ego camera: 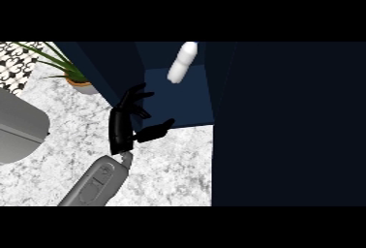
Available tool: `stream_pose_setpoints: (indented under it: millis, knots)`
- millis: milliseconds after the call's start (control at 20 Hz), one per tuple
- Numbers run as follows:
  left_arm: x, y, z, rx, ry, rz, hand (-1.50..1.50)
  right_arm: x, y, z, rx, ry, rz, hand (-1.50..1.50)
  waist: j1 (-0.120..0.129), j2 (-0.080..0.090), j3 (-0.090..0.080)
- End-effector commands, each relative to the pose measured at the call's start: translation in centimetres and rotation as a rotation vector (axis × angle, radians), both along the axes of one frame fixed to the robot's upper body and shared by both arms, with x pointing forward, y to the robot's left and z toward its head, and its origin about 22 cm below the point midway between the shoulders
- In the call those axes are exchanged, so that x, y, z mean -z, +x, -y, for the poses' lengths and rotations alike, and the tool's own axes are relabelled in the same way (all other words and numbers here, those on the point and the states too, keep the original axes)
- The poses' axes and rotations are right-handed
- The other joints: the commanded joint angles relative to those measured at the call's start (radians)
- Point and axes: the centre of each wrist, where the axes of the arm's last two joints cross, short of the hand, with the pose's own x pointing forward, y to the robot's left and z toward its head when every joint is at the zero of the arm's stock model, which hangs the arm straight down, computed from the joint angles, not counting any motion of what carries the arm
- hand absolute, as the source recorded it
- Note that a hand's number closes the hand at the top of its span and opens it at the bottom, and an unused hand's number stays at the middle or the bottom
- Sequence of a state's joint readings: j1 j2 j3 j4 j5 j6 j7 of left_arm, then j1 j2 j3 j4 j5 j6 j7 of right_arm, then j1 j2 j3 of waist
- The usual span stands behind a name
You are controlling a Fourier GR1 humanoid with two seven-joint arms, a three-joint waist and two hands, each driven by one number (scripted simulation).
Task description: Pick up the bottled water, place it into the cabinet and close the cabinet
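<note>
White plastic, the bottle [181, 63] leans inside the cabinet [178, 99], toward the back of its dark blue floor, clear of the hand. So the placing looks done and the closing is the step in hand.

The left hand [129, 121] is just outside the cabinet's front edge, over the marbled surface [172, 169], its fingers spread apart and holding nothing. Its fingertips reach up beside the dark panel [97, 68] at the cabinet's left, which I take to be the open door; whether they touch it I cannot tell. The right hand does not show.

A large dark mass [286, 126] fills the right of the view; it may be the other door or the cabinet's side, and I cannot say which.

The next move, as I judge it, calls for the open hand to get behind the left panel and sweep it across the opening without knocking the bottle.

Further left stand a potted plant [75, 77] and a grey rounded object [18, 128].

No label or writing can be read on the bottle or elsewhere.
</note>
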State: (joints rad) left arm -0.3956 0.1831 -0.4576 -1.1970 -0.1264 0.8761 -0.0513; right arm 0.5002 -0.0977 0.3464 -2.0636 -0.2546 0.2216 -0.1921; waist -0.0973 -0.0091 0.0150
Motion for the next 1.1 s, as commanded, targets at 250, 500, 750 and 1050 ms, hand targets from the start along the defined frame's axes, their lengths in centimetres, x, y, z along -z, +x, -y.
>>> stream_pose_setpoints:
  millis: [250, 500, 750, 1050]
  knots:
    - [-4.3, 7.2, -0.8, -0.039, -0.067, -0.088, -1.5, 0.1, 0.0, 0.1, -0.008, -0.007, -0.004, -1.5, -0.009, 0.04, -0.018]
    - [-5.9, 7.5, 0.6, 0.071, -0.157, -0.016, -1.5, 0.4, 0.0, 0.0, 0.029, -0.006, 0.004, -1.5, 0.001, 0.037, -0.019]
    - [-6.0, 6.9, 1.0, 0.18, -0.288, 0.053, -1.5, 0.0, -0.3, -0.5, 0.033, -0.021, 0.002, -1.5, 0.033, 0.027, -0.019]
    - [-4.0, 6.3, -0.8, 0.297, -0.38, 0.1, -1.5, -0.7, -0.2, -0.2, 0.064, -0.011, 0.023, -1.5, 0.058, 0.021, -0.018]
